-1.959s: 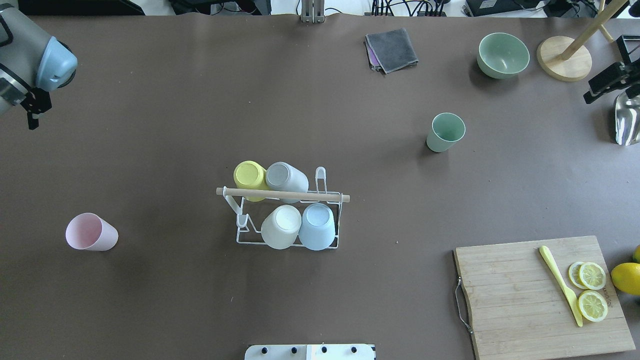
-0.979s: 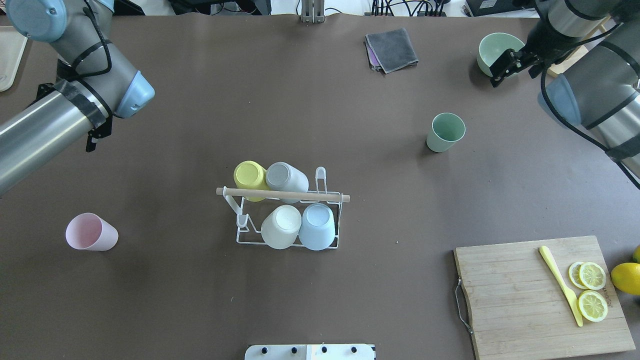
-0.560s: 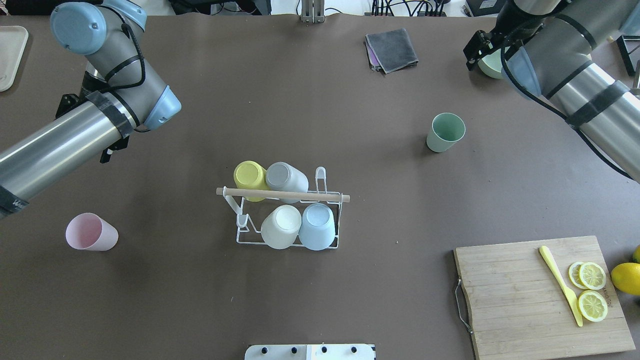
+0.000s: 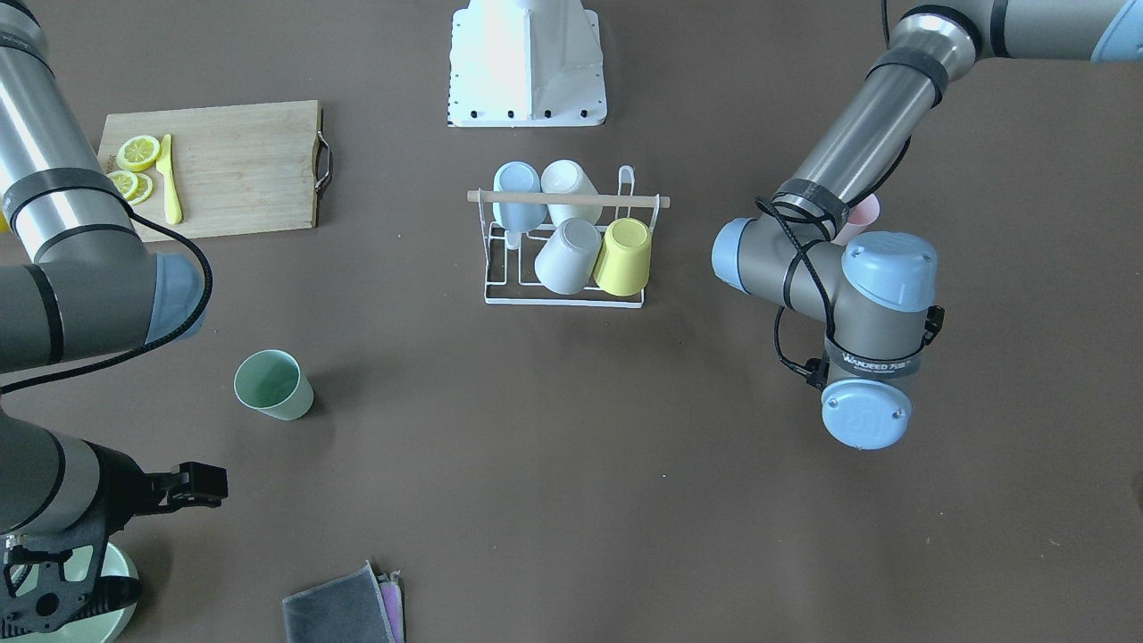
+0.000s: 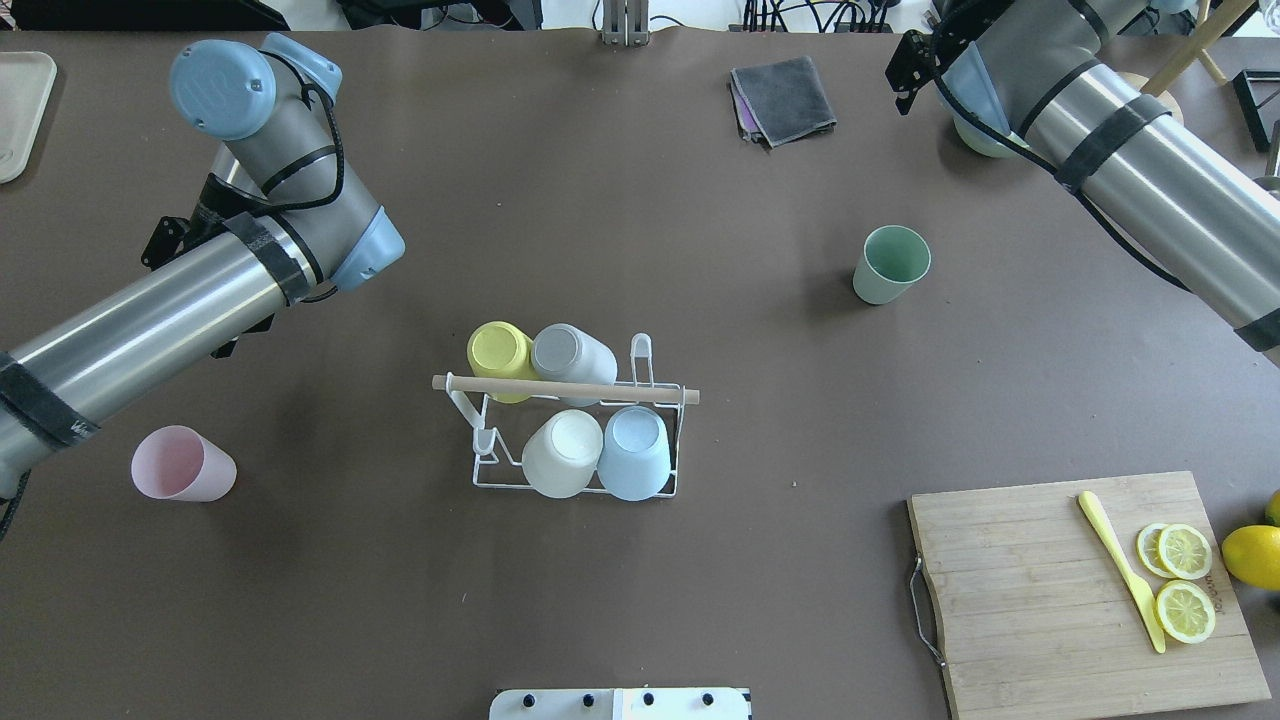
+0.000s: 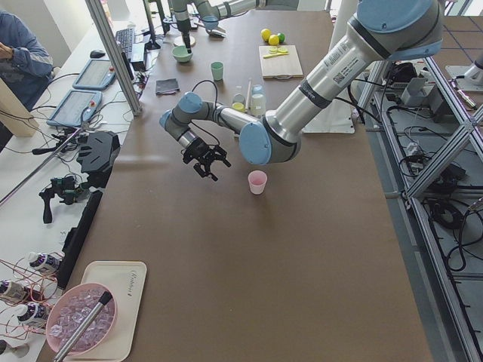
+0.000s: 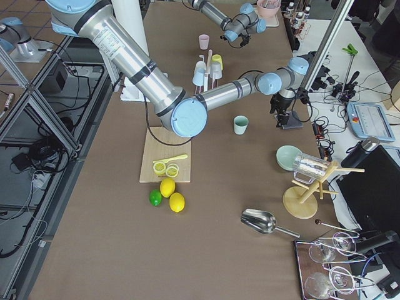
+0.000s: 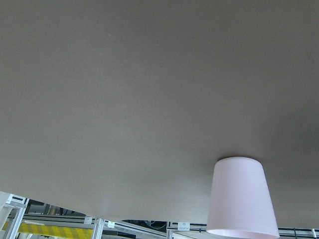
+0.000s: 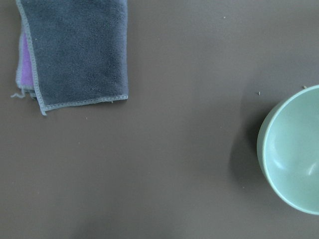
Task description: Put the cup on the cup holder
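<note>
Overhead exterior view: the cup holder point(image 5: 566, 389), a white wire rack with a wooden rod across its top, is seen at the centre of a brown table point(image 5: 640, 600). Four upturned cups are carried on it: a yellow cup point(image 5: 500, 351), a grey cup point(image 5: 571, 352), a white cup point(image 5: 561, 453) and a light blue cup point(image 5: 635, 452). Bare prongs are seen at the rack's 9 o'clock end. A pink cup point(image 5: 182, 464) stands upright on the table at 8 o'clock from the rack, well apart, and a green cup point(image 5: 890, 263) stands upright at 2 o'clock. White lettering that seems to read "WANJEED" is printed on a black band point(image 4: 871, 364) round the left arm's wrist. A burnt mark on the cutting board point(image 5: 1040, 600) at 4 o'clock is too small to be read. Lemon slices point(image 5: 1184, 580) and a yellow knife point(image 5: 1120, 570) lie on that board. A folded grey cloth point(image 5: 785, 98) lies at 1 o'clock, with a green bowl point(image 9: 294, 149) near it, partly covered by the right arm. The left gripper point(image 6: 205, 160) is held above bare table beside the pink cup, which is mostly hidden by the left arm in the front-facing view. The right gripper point(image 7: 282, 117) is held near the bowl. Both grippers' jaws are parted.
</note>
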Controlling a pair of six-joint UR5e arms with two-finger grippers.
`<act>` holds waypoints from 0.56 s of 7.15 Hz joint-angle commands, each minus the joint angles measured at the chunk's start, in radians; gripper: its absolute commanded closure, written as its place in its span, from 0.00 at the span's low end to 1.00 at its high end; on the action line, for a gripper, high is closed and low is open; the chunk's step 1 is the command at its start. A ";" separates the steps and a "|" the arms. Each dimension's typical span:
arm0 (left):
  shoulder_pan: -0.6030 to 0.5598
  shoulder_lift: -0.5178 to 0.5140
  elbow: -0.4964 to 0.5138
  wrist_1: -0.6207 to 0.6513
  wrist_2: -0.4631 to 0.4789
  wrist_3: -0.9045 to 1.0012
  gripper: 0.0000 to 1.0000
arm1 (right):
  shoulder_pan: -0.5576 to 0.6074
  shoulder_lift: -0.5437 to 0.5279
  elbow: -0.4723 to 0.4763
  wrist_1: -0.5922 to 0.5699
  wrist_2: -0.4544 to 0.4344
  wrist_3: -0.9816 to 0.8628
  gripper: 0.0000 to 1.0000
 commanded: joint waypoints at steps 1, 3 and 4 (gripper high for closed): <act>0.056 0.009 0.010 0.005 -0.010 0.021 0.03 | -0.019 0.093 -0.164 0.003 -0.004 -0.038 0.00; 0.067 0.009 0.018 0.042 -0.009 0.026 0.03 | -0.024 0.162 -0.265 0.000 -0.005 -0.037 0.00; 0.069 0.006 0.016 0.078 -0.009 0.031 0.03 | -0.044 0.173 -0.278 -0.005 -0.008 -0.025 0.00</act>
